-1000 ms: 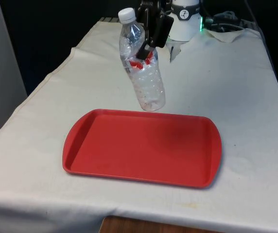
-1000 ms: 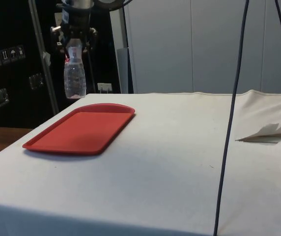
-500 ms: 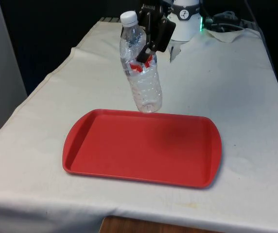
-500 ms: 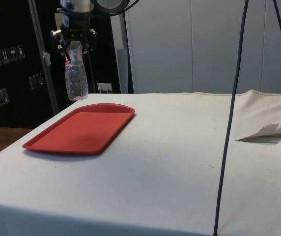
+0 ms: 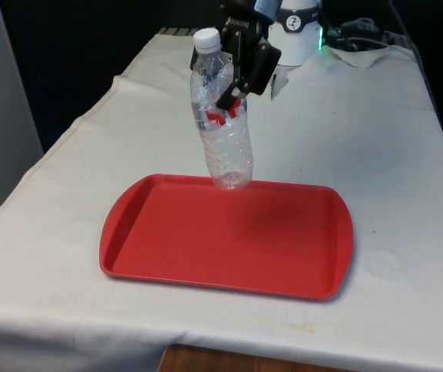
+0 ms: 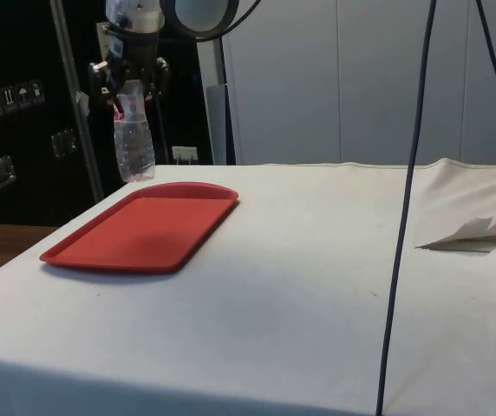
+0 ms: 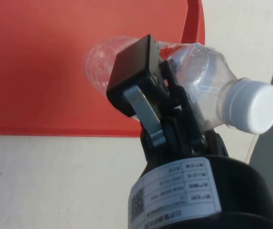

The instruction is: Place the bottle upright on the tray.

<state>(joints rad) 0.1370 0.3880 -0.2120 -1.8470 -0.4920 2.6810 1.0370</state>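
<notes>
A clear plastic bottle (image 5: 223,128) with a white cap and a red label band hangs nearly upright in the air, its base just over the far rim of the red tray (image 5: 167,240). My gripper (image 5: 229,97) is shut on the bottle's upper half, by the label. In the side view the bottle (image 6: 133,143) hangs below the gripper (image 6: 128,91), above the far end of the tray (image 6: 144,230). From the wrist, the bottle (image 7: 203,102) lies across the fingers (image 7: 134,78), cap off the tray's edge, base over the tray (image 7: 41,62).
A white cloth (image 5: 361,132) covers the table around the tray. A crumpled fold of cloth (image 6: 473,230) lies at the side view's right. A dark cable (image 6: 404,208) hangs down in front of the side camera.
The gripper has carried the bottle towards the tray and lowered it slightly. The bottle has tilted closer to upright, its base now over the tray's far rim.
</notes>
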